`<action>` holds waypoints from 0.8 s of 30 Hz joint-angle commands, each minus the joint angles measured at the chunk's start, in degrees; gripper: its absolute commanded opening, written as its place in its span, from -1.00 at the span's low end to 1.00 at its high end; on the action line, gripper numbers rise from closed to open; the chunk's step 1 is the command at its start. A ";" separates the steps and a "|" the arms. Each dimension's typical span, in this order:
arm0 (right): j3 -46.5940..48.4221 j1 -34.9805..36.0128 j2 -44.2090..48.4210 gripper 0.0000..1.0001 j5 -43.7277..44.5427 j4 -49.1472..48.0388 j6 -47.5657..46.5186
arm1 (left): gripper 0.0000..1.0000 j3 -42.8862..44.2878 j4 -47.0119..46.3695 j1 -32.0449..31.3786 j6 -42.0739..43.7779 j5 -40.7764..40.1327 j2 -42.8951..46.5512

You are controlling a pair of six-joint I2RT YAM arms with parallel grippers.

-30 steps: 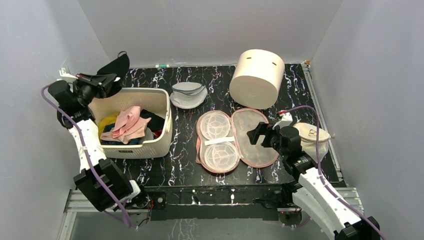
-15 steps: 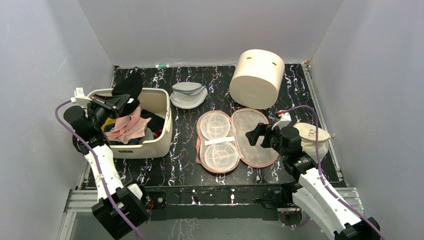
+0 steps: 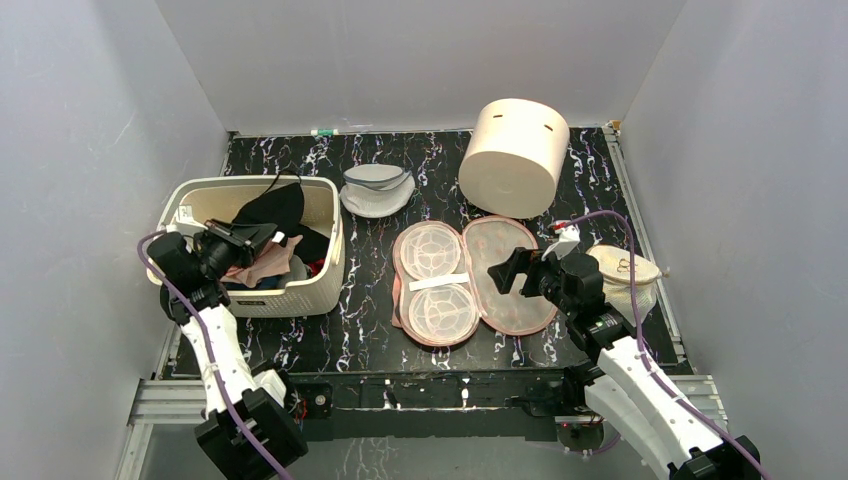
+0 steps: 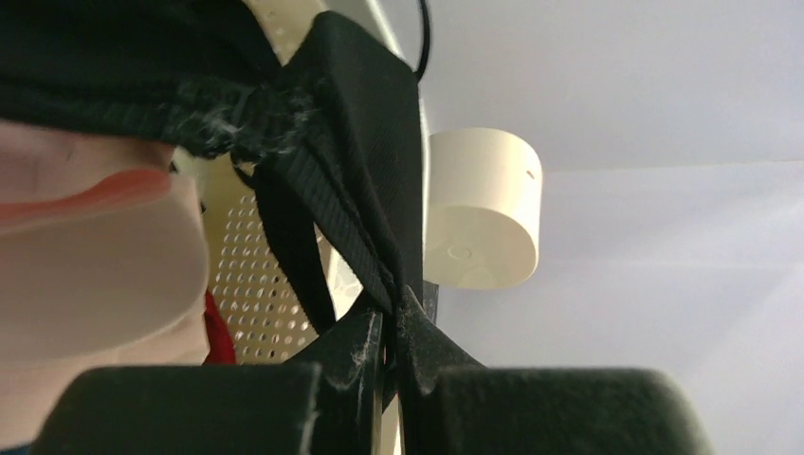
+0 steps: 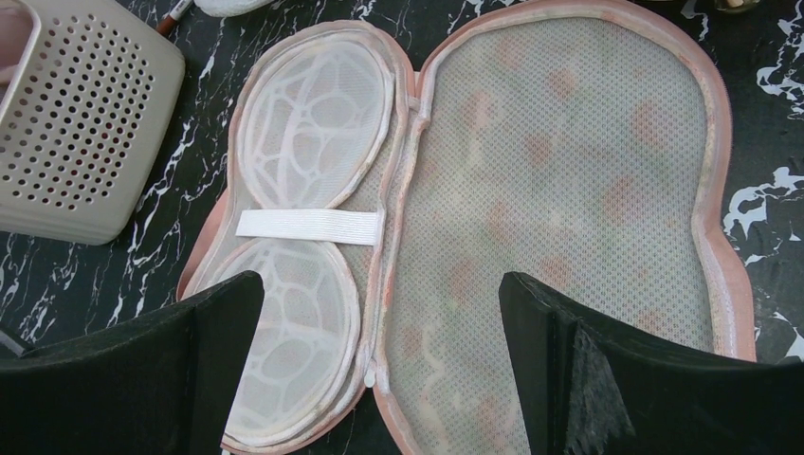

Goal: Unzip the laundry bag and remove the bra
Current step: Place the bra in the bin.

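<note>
**Black bra hangs over the basket; flowered case lies open mid-table**

At the left edge of the black marbled table (image 3: 370, 335), the left gripper (image 3: 252, 238) has its jaws pinched tight on the black bra (image 3: 272, 207), which hangs over a perforated cream basket (image 3: 336, 245) with pink clothes (image 3: 262, 262) inside. The left wrist view shows the gripper (image 4: 389, 327) from close up: its tips clamp a bunched fold and a strap of the bra (image 4: 365, 142).

Toward the far edge, just right of the basket, sits a round grey-white mesh bag (image 3: 377, 190). Farther right along that edge, a cream drum (image 3: 514, 155) lies tilted on its side.

In the middle of the table, the laundry bag (image 3: 470, 277) lies unzipped and spread flat, pale mesh lining up. Its left half shows two white domed frames crossed by a white elastic band (image 5: 308, 224).

The right gripper (image 3: 512, 272) hovers low at the right half of the laundry bag (image 5: 559, 209). In the right wrist view, the gripper (image 5: 379, 318) has its jaws spread wide with nothing between them.

A round cream mesh pouch (image 3: 625, 272) rests by the right edge.
</note>
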State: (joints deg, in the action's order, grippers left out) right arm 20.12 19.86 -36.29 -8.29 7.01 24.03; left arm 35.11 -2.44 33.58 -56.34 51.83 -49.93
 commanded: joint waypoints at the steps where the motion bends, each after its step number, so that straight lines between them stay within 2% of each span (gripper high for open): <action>1: 1.39 0.05 0.98 0.91 -1.27 -4.45 -0.90 | -1.00 0.91 13.35 0.08 6.86 -1.84 1.88; 5: 1.32 0.17 1.05 0.91 -1.52 -4.56 -0.81 | -1.00 6.58 27.36 0.07 16.17 -5.32 0.12; 7: 1.20 0.26 1.05 0.92 -1.72 -4.80 -0.83 | -1.00 8.44 31.17 0.03 18.86 -6.77 -0.45; 13: 1.13 0.27 1.43 0.91 -1.25 -4.90 -0.80 | -1.00 9.65 34.63 -0.10 20.11 -8.41 -4.64; 24: 1.41 0.27 0.97 0.91 -0.78 -4.28 -0.61 | -1.00 12.77 40.50 -0.23 25.25 -16.98 -7.29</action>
State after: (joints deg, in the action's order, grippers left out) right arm 20.12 19.88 -35.59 -9.37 5.80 24.05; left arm 44.71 33.78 33.54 -34.46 38.06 -56.84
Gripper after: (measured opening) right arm 0.958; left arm 0.023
